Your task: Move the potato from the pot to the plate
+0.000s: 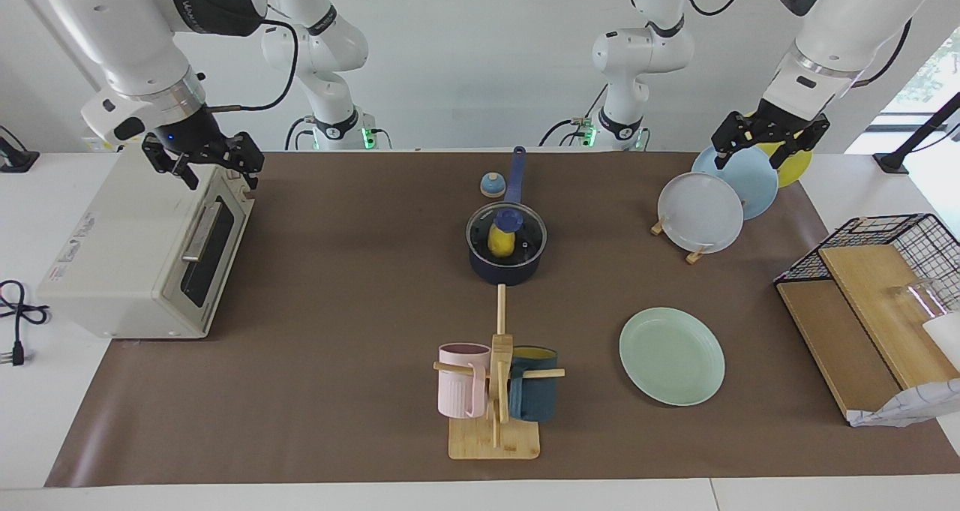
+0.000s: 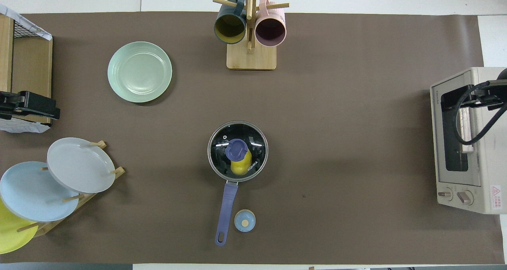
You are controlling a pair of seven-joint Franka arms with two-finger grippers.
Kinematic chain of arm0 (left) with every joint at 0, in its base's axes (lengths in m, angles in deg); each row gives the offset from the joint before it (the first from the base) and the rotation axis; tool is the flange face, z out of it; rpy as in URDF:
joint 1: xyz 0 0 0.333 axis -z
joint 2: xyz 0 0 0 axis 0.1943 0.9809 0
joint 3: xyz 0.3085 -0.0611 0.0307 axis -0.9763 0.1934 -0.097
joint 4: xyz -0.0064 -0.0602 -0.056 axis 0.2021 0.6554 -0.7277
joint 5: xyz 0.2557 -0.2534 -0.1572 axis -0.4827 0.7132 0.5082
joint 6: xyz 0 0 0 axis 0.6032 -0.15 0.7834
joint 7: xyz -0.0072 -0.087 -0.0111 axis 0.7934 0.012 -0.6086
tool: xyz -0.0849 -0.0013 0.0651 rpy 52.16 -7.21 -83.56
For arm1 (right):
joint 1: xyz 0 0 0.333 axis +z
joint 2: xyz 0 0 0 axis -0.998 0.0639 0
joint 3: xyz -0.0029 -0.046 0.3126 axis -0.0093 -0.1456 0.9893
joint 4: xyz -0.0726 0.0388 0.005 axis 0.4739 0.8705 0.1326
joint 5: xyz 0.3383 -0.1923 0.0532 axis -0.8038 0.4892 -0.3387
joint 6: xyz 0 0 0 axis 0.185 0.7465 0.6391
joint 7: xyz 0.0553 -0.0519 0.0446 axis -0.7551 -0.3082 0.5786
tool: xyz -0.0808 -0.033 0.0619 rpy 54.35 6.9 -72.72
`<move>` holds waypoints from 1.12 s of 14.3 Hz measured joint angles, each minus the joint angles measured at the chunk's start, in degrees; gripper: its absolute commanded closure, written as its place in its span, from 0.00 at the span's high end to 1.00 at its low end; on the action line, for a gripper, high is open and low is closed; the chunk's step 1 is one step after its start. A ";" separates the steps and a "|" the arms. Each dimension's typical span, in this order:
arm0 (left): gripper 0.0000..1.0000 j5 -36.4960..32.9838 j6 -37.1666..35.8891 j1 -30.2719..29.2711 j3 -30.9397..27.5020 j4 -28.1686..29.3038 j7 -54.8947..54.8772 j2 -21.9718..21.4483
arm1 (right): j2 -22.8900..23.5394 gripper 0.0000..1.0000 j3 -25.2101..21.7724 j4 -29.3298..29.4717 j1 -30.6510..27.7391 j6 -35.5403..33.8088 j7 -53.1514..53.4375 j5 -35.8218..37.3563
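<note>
The dark navy pot (image 1: 507, 265) stands mid-table with its long blue handle (image 2: 226, 210) pointing toward the robots. A glass lid with a blue knob (image 2: 237, 149) covers it. The yellow potato (image 1: 501, 244) shows through the lid, inside the pot (image 2: 217, 159); it shows in the overhead view (image 2: 240, 168) too. The mint-green plate (image 1: 671, 356) lies flat, farther from the robots than the pot, toward the left arm's end (image 2: 139, 71). My left gripper (image 1: 757, 158) is open near the plate rack. My right gripper (image 1: 206, 173) is open over the toaster oven. Both are far from the pot.
A toaster oven (image 1: 135, 256) stands at the right arm's end. A mug tree (image 1: 496, 391) with a pink and a teal mug stands farther from the robots than the pot. A rack holds grey-white (image 1: 701, 212), light blue and yellow plates. A small blue dome (image 1: 492, 184) sits beside the pot handle. A wire basket (image 1: 877, 271) is at the left arm's end.
</note>
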State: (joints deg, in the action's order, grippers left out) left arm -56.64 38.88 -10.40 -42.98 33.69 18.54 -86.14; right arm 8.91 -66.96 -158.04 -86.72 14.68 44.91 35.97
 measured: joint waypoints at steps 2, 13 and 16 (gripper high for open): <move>1.00 0.00 0.00 0.00 0.00 0.00 0.00 0.00 | 0.00 1.00 0.00 0.00 0.00 0.00 0.00 0.00; 1.00 0.00 0.00 0.00 0.00 0.00 0.00 0.00 | 0.00 1.00 -0.12 0.00 -0.03 0.00 -0.07 0.00; 1.00 0.00 0.00 0.00 0.00 0.00 0.00 0.00 | 0.03 1.00 -0.34 0.01 -0.09 0.43 -4.32 -3.22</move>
State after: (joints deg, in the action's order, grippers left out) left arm -56.64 38.88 -10.40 -42.98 33.69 18.54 -86.14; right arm 8.94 -67.30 -158.04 -86.81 15.11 40.59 32.75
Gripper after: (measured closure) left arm 0.000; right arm 0.000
